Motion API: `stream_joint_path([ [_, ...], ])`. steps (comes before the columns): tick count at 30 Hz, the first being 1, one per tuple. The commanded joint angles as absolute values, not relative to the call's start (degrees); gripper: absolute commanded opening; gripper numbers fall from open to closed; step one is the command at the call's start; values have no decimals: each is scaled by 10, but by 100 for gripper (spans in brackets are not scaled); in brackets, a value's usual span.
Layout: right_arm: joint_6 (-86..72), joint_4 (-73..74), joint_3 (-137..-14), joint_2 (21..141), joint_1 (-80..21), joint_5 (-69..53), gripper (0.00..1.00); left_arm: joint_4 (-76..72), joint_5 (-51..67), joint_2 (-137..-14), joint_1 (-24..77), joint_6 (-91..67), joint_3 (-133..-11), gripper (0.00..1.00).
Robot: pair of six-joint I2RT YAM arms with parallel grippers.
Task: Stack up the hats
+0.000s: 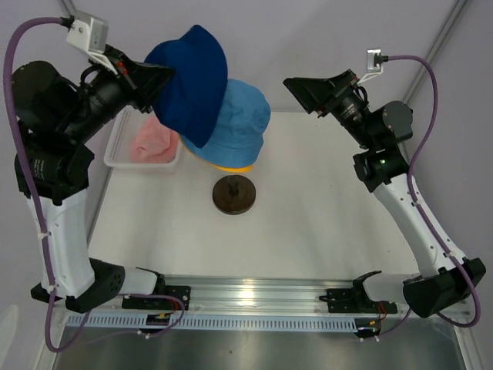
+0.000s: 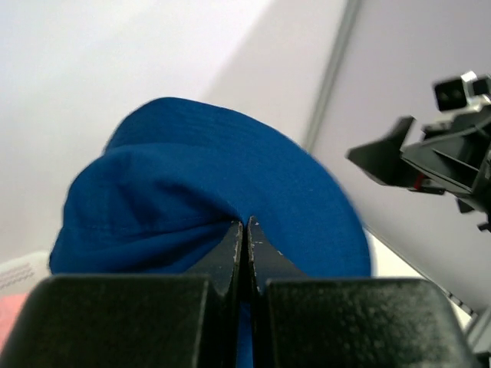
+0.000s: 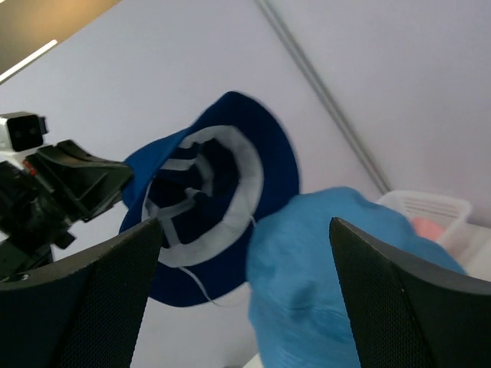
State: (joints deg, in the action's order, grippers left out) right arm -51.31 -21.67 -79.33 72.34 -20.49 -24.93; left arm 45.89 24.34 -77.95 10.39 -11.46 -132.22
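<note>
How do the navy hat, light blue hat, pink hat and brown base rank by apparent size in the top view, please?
navy hat (held nearer the camera)
light blue hat
pink hat and brown base look alike

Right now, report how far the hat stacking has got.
Done: the light blue hat sits over the yellow hat on the stand. In hand: the left fingers are shut on the navy hat, held up in the air beside that stack, not yet on it. The right fingers are open and empty. Left: set the navy hat on top, then fetch the pink hat from the white tray.
</note>
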Motion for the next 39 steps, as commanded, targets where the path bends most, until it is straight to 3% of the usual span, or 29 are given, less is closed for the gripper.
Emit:
stream_joint_path([
  [1, -476, -207, -859, 738, -255, -247, 93, 434, 228, -787, 174, -80, -1327, 1],
  [5, -480, -186, -857, 741, -281, -204, 93, 436, 150, -822, 281, -36, -1353, 1],
  [11, -490, -190, -833, 737, -294, -191, 93, 425, 37, -876, 364, -2, -1380, 1],
  [15, -497, -181, -820, 730, -297, -164, 90, 417, 25, -895, 383, 14, -1379, 1],
  [20, -529, -173, -804, 729, -297, -155, 75, 401, 14, -899, 395, 5, -1372, 1],
  [26, -555, -132, -788, 713, -297, -141, 78, 370, -32, -888, 404, -13, -1356, 1],
  [31, -627, -220, -729, 690, -298, -139, 74, 349, -47, -887, 421, -7, -1341, 1],
  [39, -663, -230, -776, 723, -301, -183, 73, 357, -90, -904, 437, -7, -1340, 1],
])
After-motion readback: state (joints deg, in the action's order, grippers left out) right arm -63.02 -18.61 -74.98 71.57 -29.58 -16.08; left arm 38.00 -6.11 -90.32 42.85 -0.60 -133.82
